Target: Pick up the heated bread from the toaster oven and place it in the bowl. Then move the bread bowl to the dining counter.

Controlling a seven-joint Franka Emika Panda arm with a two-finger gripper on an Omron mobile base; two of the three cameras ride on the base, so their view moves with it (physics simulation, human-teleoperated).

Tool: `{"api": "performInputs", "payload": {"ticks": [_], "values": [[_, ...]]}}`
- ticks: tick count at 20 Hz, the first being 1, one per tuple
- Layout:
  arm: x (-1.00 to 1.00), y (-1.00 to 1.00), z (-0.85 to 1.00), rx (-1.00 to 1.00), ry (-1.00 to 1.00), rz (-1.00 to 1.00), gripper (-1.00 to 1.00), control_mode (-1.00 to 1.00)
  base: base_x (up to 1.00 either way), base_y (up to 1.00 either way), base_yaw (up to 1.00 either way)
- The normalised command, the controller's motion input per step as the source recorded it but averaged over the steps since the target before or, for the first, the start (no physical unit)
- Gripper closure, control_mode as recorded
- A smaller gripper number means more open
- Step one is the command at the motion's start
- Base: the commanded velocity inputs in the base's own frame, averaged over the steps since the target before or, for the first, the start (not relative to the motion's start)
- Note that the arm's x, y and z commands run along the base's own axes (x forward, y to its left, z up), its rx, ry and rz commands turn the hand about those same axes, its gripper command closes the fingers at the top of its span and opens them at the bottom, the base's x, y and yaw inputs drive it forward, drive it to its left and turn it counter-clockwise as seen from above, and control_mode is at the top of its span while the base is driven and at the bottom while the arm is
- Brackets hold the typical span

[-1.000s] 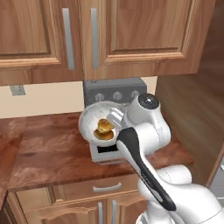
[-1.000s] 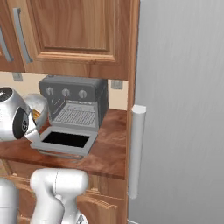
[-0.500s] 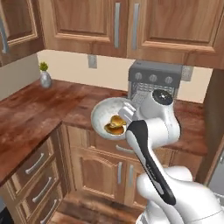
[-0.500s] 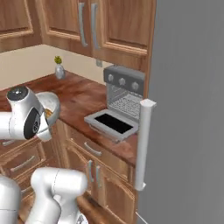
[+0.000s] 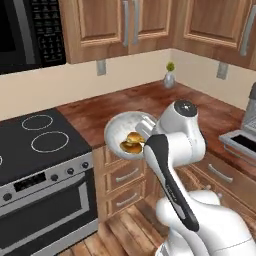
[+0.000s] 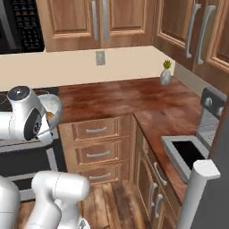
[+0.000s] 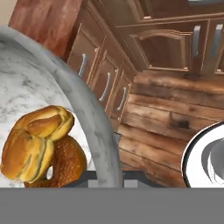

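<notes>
Heated bread [image 5: 133,138]: lay inside the bowl as a lumpy golden-orange piece, resting on a darker brown piece [image 7: 65,164]; in the hand view it sat against the bowl's near wall.
Bowl [image 5: 116,131]: was carried in the air, clear of every surface, in front of the lower cabinet drawers [image 5: 125,175] and just beside the stove [image 5: 40,150].
Recent change: half a second before, both base views faced the toaster oven on the corner counter; at this moment they faced the stove, the microwave [image 5: 30,30] and the corner with the small vase [image 5: 170,77]. The whole picture had shifted, so the base had turned or driven; the bowl kept its place relative to the arm.
Toaster oven [image 6: 206,120]: stood at the right edge of the right base view, door [image 6: 185,154] dropped open, well apart from the bowl.
Meaning for the task: the bread-in-bowl step appeared complete; transport appeared under way. The dining counter could not be identified.
Gripper [image 5: 146,125]: jaws were together, clamped on the bowl's rim [image 7: 98,131], which passed between the fingertips at the bottom of the hand view.
Risk: the bowl hung from one rim point, so a tilt could spill the bread.
</notes>
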Motion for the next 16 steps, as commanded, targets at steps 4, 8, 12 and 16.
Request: {"api": "performInputs", "payload": {"ticks": [4,8,12,16], "values": [[0.0,0.0,0.0,0.0,0.0,0.0,1.0,1.0,-0.19,0.34,0.96],[0.0,0.0,0.0,0.0,0.0,0.0,1.0,1.0,0.0,0.17,1.0],[0.0,0.0,0.0,0.0,0.0,0.0,1.0,1.0,0.0,0.16,1.0],[0.0,0.0,0.0,0.0,0.0,0.0,1.0,1.0,0.0,0.11,1.0]]}}
